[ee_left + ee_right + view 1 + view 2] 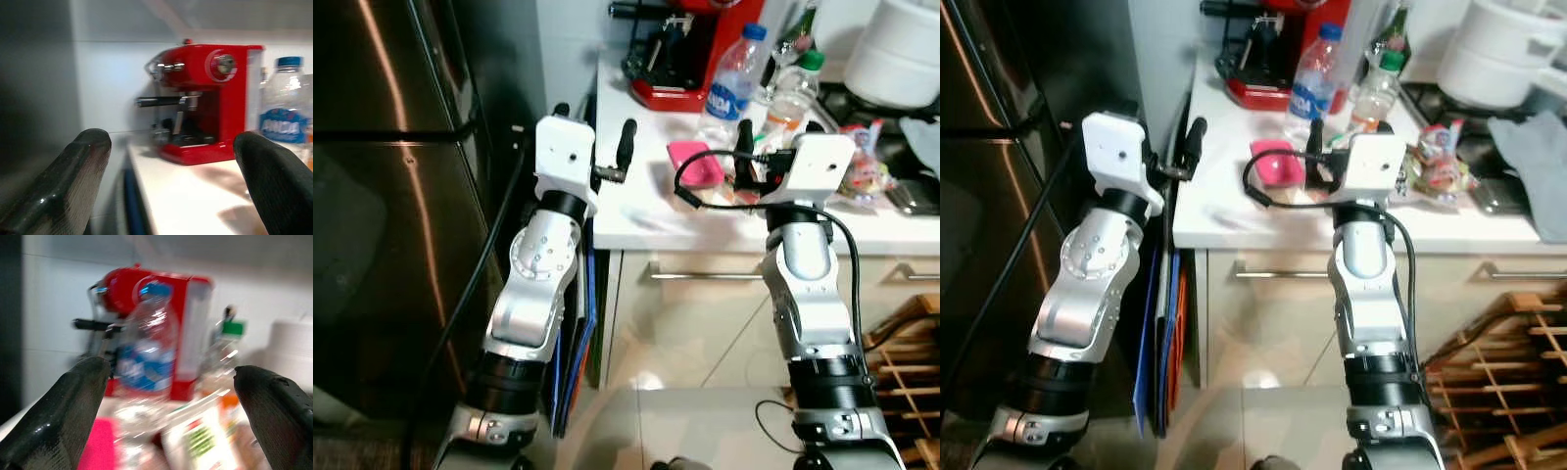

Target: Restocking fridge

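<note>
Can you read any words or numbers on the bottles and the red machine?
No text can be read for sure.
Water bottle, blue label: white letters, too blurred to read.
Green-capped bottle, label: too small and blurred.
Red coffee machine: a round dial, no words made out.
Snack packets: print too small.

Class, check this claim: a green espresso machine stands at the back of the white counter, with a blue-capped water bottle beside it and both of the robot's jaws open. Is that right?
Not quite. The espresso machine is red, not green, as the left wrist view shows plainly. The rest holds: it stands at the back of the white counter, the blue-capped water bottle is beside it, and the left gripper and right gripper both have open jaws.
</note>
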Robot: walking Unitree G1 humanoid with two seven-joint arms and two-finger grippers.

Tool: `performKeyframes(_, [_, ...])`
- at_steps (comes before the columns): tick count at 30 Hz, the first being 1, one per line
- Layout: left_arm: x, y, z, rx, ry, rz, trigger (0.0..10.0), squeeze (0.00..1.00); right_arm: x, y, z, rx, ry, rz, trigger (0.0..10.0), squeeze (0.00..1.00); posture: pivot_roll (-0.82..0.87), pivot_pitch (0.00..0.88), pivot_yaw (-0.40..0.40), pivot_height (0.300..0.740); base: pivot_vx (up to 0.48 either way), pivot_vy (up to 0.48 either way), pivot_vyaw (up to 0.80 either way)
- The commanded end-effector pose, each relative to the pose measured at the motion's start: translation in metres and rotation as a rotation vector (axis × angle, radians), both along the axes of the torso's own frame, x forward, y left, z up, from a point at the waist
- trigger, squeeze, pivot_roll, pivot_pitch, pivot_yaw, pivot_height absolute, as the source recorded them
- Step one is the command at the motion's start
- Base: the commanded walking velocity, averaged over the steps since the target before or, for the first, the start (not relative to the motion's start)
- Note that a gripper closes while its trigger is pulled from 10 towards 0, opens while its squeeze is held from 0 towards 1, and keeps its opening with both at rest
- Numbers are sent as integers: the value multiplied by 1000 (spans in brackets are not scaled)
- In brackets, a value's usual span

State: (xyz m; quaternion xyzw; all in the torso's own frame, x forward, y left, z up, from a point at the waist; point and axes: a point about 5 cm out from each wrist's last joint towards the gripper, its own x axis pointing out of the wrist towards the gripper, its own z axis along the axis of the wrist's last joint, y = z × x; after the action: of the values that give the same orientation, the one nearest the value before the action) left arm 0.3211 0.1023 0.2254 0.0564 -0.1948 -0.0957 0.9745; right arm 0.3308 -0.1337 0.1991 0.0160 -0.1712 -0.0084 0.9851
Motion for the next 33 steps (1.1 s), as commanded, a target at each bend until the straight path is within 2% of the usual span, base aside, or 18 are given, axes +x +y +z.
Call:
performKeyframes(1, [-2, -1, 3, -12, -14, -11, 10000, 0, 0, -6, -9, 36, 60, -4, 10000, 0, -17, 0, -29, 740, 0, 0, 0])
performKeyframes(9, [-2, -4, 4, 1, -17, -24, 10000, 0, 3, 0, -17, 71, 130, 48, 10000, 0, -20, 0, -26, 740, 0, 0, 0])
performKeyframes(14, [-2, -6, 2, 5, -6, -35, 10000, 0, 11, 3, -36, 101, 251, 58, 10000, 0, -13, 0, -25, 740, 0, 0, 0])
performKeyframes(16, [-3, -5, 1, 6, -6, -35, 10000, 0, 14, 5, -39, 103, 266, 65, 10000, 0, -7, 0, -27, 740, 0, 0, 0])
performKeyframes(19, [-4, -4, 1, 11, -6, -31, 10000, 0, 16, 7, -34, 68, 235, 72, 10000, 0, 1, 0, -31, 740, 0, 0, 0])
performKeyframes(22, [-6, 0, -3, 27, 5, -22, 10000, 0, 10, 11, -15, -43, 93, 76, 10000, 0, 10, 0, -33, 740, 0, 0, 0])
performKeyframes(23, [-6, 0, -3, 27, 5, -22, 10000, 0, 10, 11, -15, -43, 93, 76, 10000, 0, 10, 0, -33, 740, 0, 0, 0])
performKeyframes(24, [-8, 4, -6, 35, 14, -16, 10000, 0, 5, 12, -11, -74, 56, 74, 10000, 0, 15, 0, -31, 740, 0, 0, 0])
performKeyframes(27, [-31, 32, -32, 33, 142, 30, 10000, 0, -28, 8, -3, -135, -37, 63, 10000, 0, 20, 0, -35, 740, 0, 0, 0])
performKeyframes(29, [-50, 52, -56, 16, 272, 92, 10000, 0, -50, 1, -8, -150, -31, 64, 10000, 0, 20, 0, -36, 740, 0, 0, 0])
performKeyframes(30, [-50, 52, -56, 16, 272, 92, 10000, 0, -50, 1, -8, -150, -31, 64, 10000, 0, 20, 0, -36, 740, 0, 0, 0])
performKeyframes(32, [-73, 65, -75, -1, 379, 126, 10000, 0, -70, -11, -20, -146, 31, 46, 10000, 0, 18, 0, -37, 740, 0, 0, 0])
performKeyframes(33, [-73, 65, -75, -1, 379, 126, 10000, 0, -70, -11, -20, -146, 31, 46, 10000, 0, 18, 0, -37, 740, 0, 0, 0])
